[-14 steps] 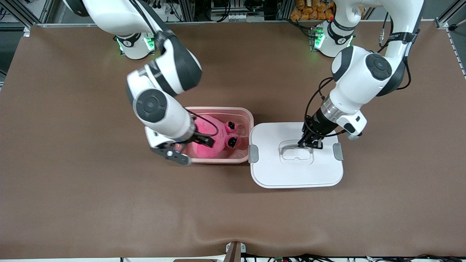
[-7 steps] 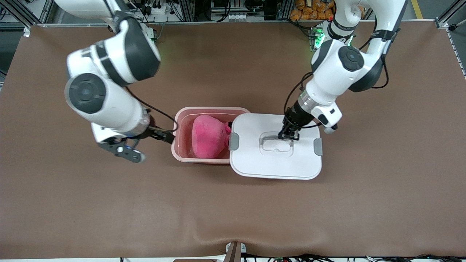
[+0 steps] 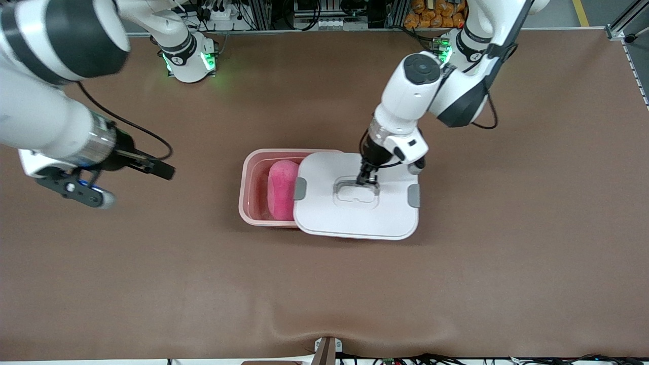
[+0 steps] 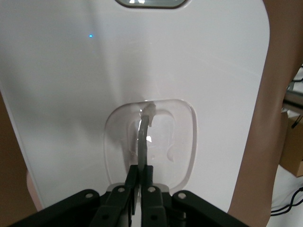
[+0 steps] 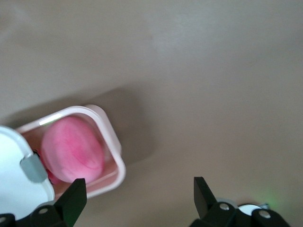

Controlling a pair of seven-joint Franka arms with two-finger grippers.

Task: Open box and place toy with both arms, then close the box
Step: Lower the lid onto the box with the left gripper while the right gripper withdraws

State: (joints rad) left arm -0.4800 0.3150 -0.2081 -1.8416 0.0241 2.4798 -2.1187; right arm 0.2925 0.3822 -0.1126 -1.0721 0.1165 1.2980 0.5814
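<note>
Brown matting covers the desk [image 3: 324,284] from edge to edge, with a shallow wrinkle near the edge closest to the front camera. Along the top of the front view runs a metal frame with cables, and a heap of orange items [image 3: 436,12] sits just past the desk near the left arm's base [image 3: 464,48]. Both bases glow green; the right arm's base [image 3: 187,58] stands toward its own end of the desk.

At the middle of the desk is the pink box [image 3: 251,203], open on the side toward the right arm's end. The toy [image 3: 281,190] lies in it, only partly visible. The white lid [image 3: 355,220] covers roughly half of the box and juts out past it toward the left arm's end; a grey clip [image 3: 300,188] sits over the toy's side, another clip [image 3: 414,195] on the lid's other edge.

The left end effector [image 3: 367,177] is pinched narrow on the thin clear handle [image 4: 143,137] in the lid's recessed centre, holding the lid.

The right end effector [image 3: 165,171] hangs over bare desk, well apart from the box toward the right arm's end, its fingers [image 5: 73,201] spread wide and holding nothing. Its wrist view looks down on the box's open end with the toy inside.
</note>
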